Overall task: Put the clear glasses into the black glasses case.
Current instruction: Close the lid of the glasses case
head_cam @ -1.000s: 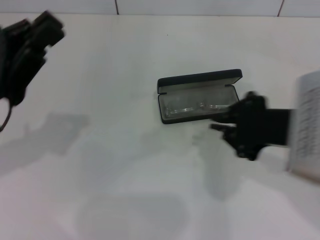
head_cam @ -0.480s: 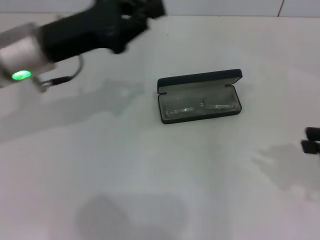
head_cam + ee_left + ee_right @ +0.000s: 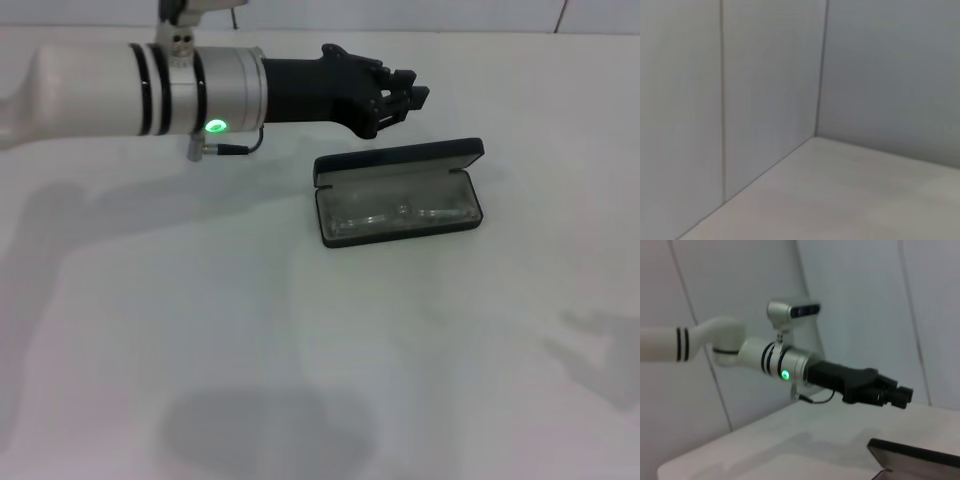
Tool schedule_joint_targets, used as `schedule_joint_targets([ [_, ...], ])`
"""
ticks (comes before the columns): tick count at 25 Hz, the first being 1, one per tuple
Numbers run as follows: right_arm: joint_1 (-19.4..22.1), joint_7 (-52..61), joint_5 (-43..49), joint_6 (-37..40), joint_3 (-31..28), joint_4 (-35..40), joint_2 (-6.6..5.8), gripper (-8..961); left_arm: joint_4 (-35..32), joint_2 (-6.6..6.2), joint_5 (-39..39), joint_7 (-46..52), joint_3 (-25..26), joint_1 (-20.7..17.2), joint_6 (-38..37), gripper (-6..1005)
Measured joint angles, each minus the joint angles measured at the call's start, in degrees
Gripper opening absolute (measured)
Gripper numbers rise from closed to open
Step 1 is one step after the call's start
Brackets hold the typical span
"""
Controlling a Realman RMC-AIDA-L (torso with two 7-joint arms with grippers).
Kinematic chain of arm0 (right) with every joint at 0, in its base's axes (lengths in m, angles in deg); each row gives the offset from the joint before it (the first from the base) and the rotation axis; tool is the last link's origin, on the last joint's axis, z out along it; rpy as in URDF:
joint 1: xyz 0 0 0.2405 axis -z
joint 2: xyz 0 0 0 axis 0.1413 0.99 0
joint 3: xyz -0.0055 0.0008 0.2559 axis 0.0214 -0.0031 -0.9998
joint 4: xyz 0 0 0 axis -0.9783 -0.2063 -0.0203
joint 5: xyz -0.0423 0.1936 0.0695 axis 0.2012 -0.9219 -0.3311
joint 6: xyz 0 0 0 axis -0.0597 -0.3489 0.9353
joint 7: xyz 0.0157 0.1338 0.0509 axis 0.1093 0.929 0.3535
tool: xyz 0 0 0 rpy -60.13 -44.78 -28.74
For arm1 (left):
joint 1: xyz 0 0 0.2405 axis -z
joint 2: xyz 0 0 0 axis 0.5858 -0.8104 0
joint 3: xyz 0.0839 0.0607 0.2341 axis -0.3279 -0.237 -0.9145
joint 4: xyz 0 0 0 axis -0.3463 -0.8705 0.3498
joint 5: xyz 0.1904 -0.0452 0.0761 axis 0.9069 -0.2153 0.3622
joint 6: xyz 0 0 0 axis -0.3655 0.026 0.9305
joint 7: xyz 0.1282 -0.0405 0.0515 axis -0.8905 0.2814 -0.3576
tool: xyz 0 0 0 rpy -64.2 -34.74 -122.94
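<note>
**Glasses seated in open case; left arm reaching over behind the lid**

Status: the black glasses case (image 3: 400, 195) lies open on the white table (image 3: 300, 360), lid (image 3: 398, 160) standing up along the far edge. The clear glasses (image 3: 395, 215) lie inside the tray on the grey lining, lens shield and arms faintly visible, apparently fully within the rim. Judged: placement is done; closing the lid may be what remains.

Left gripper (image 3: 405, 95): extended across the table from the robot's left, held above the surface, just beyond and slightly left of the raised lid, not touching it. Fingers appear drawn close together with nothing between them; the right wrist view shows the same gripper (image 3: 897, 395) empty, above the case's lid edge (image 3: 912, 452). Left wrist view shows only wall and table corner.

Right gripper: not in view.

Risks:
- A push on the lid from behind with the gripper too low could shove the whole light case toward the robot instead of hinging it shut.
- If an arm of the glasses rides above the rim, hard to confirm for clear plastic, a closing lid would pinch it or spring back.
- A fast approach could knock the lid and jolt the glasses out of the tray.
</note>
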Motion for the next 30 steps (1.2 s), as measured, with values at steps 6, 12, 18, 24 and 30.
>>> schedule_joint_targets([
  [6,-1.79,-2.41,0.49,0.17,-3.03,-5.31,-0.07,392,0.38,1.66,3.67,2.29,0.01,0.53,4.66,221],
  [12,-2.79,-2.8,1.29,-0.57,-3.31,-6.51,-0.18,392,2.61,2.33,4.52,2.66,-0.38,1.7,7.15,224],
  [18,-3.37,-3.14,1.3,-1.12,-3.36,-8.17,-0.18,392,4.18,2.41,5.6,2.67,-0.64,2.68,6.94,230],
  [24,-3.42,-3.43,1.3,-1.51,-3.4,-8.97,-0.18,392,4.99,2.53,6.77,2.69,-0.68,2.91,7.18,221],
  [30,-3.51,-3.49,1.29,-1.59,-3.4,-9.3,-0.18,392,7.57,2.58,6.79,2.24,-0.68,4.09,7.63,222],
])
